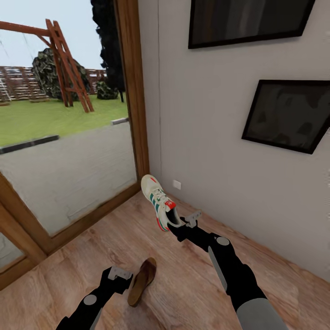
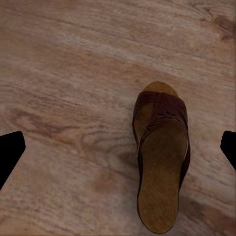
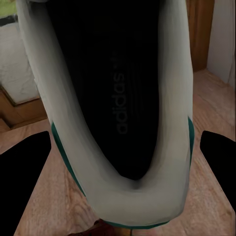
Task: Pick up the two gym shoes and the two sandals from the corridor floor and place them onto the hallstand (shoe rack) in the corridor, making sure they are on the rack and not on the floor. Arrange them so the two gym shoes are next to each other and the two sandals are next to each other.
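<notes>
My right gripper (image 1: 178, 223) is shut on the heel of a white gym shoe (image 1: 157, 200) with green stripes and a red tongue patch. It holds the shoe in the air with the toe pointing away toward the wall corner. The right wrist view looks into the gym shoe's (image 3: 118, 98) dark opening, with the right gripper (image 3: 120, 172) around its heel. A brown sandal (image 1: 142, 280) lies on the corridor floor (image 1: 192, 293). My left gripper (image 1: 120, 274) hovers open just left of it. In the left wrist view the sandal (image 2: 162, 157) lies between the spread fingers (image 2: 10, 152), nearer one of them. The hallstand is out of view.
A large glass door with a brown wooden frame (image 1: 137, 114) stands to the left, with a garden behind it. The pale wall (image 1: 211, 151) on the right carries two dark framed pictures (image 1: 286, 114) and a small white socket (image 1: 176, 184).
</notes>
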